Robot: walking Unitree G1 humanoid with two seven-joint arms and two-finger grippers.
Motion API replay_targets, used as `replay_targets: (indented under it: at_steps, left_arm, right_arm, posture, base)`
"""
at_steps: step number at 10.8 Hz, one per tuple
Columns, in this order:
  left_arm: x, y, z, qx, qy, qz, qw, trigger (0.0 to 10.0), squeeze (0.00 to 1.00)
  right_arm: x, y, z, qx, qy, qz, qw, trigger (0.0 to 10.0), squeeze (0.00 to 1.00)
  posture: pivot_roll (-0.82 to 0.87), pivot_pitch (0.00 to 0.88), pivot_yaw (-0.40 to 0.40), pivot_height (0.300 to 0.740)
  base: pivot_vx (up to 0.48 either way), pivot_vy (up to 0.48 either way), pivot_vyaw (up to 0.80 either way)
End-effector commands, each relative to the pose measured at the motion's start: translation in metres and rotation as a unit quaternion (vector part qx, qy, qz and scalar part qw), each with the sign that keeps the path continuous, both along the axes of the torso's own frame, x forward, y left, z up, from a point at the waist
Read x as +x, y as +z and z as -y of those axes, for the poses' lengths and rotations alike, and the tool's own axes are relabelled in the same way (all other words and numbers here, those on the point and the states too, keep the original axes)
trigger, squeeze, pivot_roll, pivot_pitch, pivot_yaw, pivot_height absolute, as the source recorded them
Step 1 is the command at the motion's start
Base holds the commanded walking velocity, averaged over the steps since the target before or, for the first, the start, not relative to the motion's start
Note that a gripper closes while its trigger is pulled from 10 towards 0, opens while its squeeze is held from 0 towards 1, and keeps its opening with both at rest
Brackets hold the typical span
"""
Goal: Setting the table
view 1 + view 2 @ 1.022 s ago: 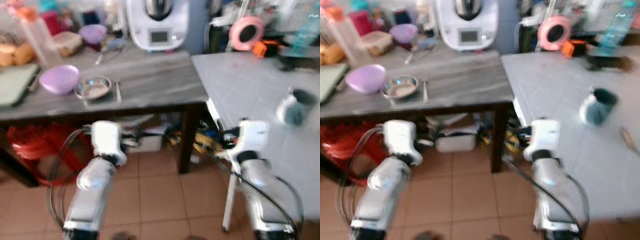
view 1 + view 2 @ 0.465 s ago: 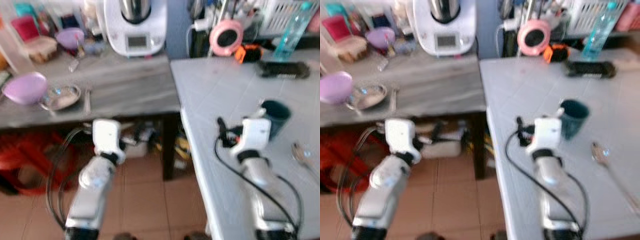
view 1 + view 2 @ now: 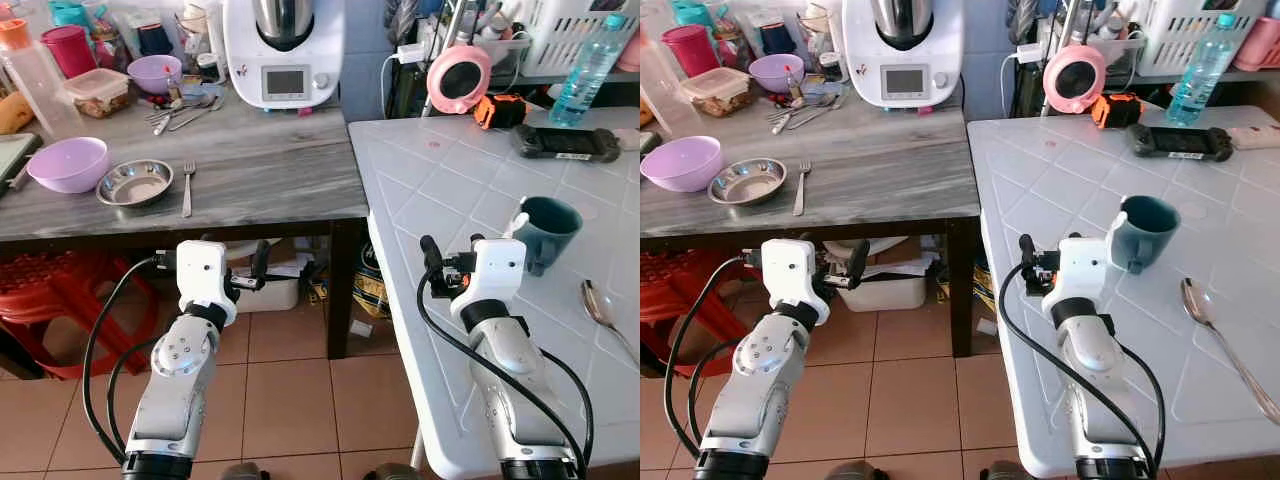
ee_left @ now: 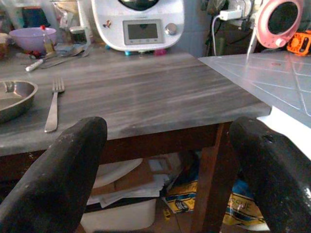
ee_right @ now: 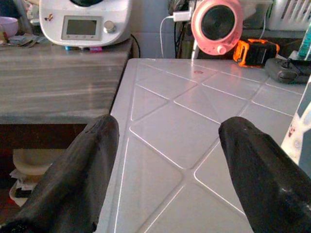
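The right gripper (image 5: 165,160) hovers over the white plastic table (image 3: 450,190), its black fingers spread apart and empty. The dark teal ceramic mug (image 3: 548,230) stands just beside it, outside the jaws. A metal spoon (image 3: 600,310) lies nearby. The left gripper (image 4: 165,165) is likewise spread, before the grey wooden table (image 3: 260,170).

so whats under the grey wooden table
Under the grey wooden table sit red plastic stools, a white box and some yellow packaging. The tabletop and left arm cover whatever lies further back.
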State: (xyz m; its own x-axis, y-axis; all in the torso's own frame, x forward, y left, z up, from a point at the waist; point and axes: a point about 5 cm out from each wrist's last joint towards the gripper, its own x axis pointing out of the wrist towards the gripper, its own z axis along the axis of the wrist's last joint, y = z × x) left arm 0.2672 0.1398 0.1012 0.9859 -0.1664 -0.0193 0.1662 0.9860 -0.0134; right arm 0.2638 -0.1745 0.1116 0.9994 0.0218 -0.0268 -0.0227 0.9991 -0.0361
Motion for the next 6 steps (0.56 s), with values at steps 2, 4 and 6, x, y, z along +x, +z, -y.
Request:
replay_targets:
  at_steps: [2, 4, 6]
  left_arm:
    - [0.0006, -0.0021, -0.0014, 0.011, 0.004, -0.009, 1.000, 10.0, 0.00]
    - [0.0005, -0.0018, -0.0008, 0.012, 0.002, -0.008, 1.000, 10.0, 0.00]
    - [0.0006, -0.0017, -0.0004, 0.011, 0.001, -0.008, 1.000, 10.0, 0.00]
  right_arm:
    - [-0.0002, -0.0001, -0.0010, 0.001, -0.001, -0.002, 1.000, 10.0, 0.00]
    - [-0.0002, -0.0004, -0.0011, 0.001, -0.001, -0.002, 1.000, 10.0, 0.00]
    - [-0.0005, -0.0009, -0.0010, 0.001, -0.002, -0.003, 1.000, 10.0, 0.00]
  posture:
    - [-0.03, 0.000, 0.044, 0.740]
    - [-0.03, 0.000, 0.045, 0.740]
    - [-0.03, 0.000, 0.045, 0.740]
  base:
    - [0.000, 0.000, 0.00]
    - [-0.124, 0.000, 0.00]
    - [-0.276, 0.000, 0.00]
